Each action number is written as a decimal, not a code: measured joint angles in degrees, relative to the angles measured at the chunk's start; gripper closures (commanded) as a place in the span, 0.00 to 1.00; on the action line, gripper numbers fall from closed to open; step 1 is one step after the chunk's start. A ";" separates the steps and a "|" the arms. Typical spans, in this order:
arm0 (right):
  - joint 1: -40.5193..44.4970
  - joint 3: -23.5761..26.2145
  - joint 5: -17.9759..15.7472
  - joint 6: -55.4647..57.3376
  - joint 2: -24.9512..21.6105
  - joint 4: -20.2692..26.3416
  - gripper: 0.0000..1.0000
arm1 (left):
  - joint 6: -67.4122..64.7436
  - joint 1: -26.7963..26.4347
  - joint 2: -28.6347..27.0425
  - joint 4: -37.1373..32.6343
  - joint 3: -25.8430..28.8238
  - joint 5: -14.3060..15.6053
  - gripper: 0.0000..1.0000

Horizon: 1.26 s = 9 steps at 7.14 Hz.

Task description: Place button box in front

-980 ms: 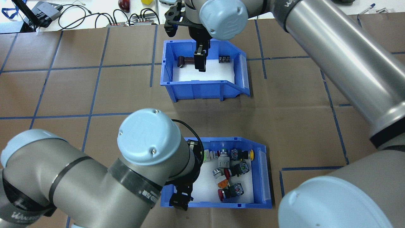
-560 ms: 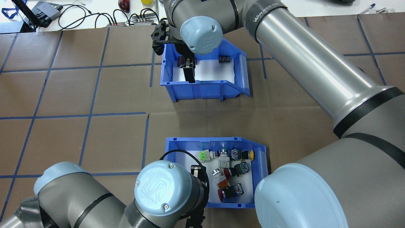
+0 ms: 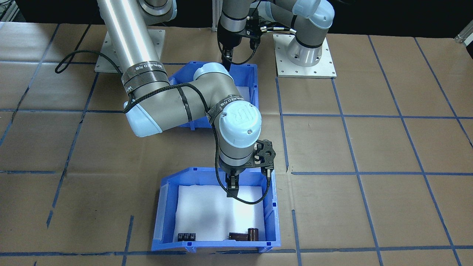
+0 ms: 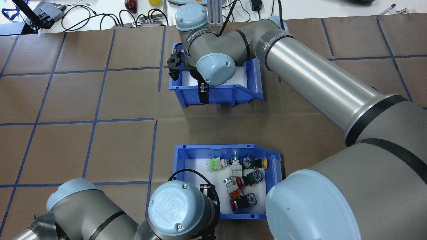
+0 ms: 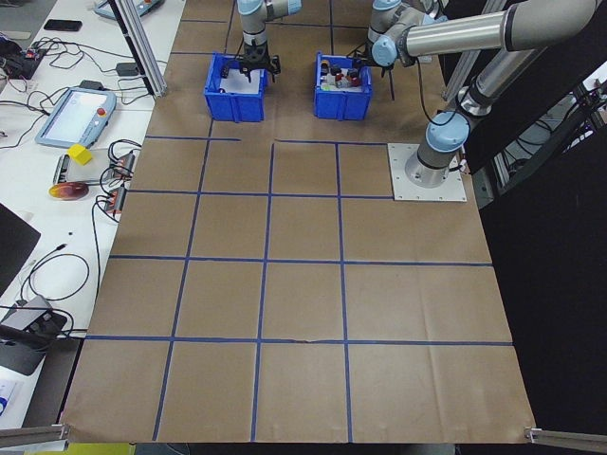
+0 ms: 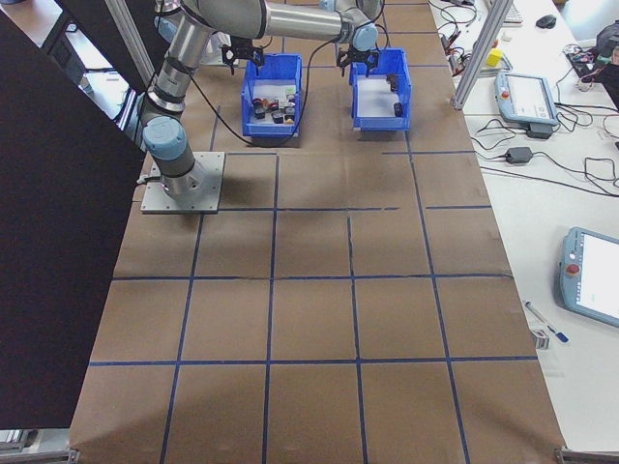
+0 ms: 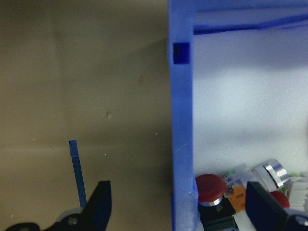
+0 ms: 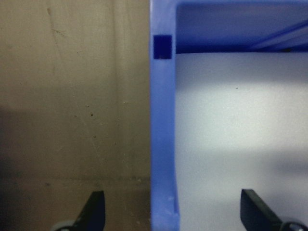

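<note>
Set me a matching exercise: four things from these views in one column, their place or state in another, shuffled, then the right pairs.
Things:
1. button box
2. capacitor bin
3. left gripper
4. right gripper

States:
A. open, astride the capacitor bin's wall
B. nearer the robot's base
C. open, astride the button box's wall
D. farther from the base

Pairs: 1-B, 2-D, 3-C, 4-A

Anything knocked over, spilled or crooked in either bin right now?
Nothing stands out. The button box sits flat with its switches piled loose on the foam, none outside. The other bin is square too. The left gripper and right gripper each straddle a bin wall, jaws open.
</note>
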 measured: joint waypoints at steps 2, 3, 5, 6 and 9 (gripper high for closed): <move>-0.02 0.40 -0.23 -0.22 -0.19 -1.00 0.86 | -0.30 -0.02 -3.36 1.66 0.15 0.08 0.33; -0.09 0.35 -0.38 -0.28 -0.42 -1.94 0.92 | -1.01 -0.02 -5.35 3.81 0.23 0.08 0.90; -0.33 -0.07 -0.67 -0.25 -1.17 -3.22 0.93 | -2.00 -0.02 -6.97 7.42 0.12 -0.22 1.00; -0.73 -0.93 -1.22 -0.27 -2.22 -3.14 0.93 | -1.39 0.01 -6.96 8.75 0.13 -0.23 1.00; -5.42 -2.13 -2.50 -1.90 -5.44 -2.07 0.94 | 4.60 2.24 -2.36 9.13 0.83 2.71 1.00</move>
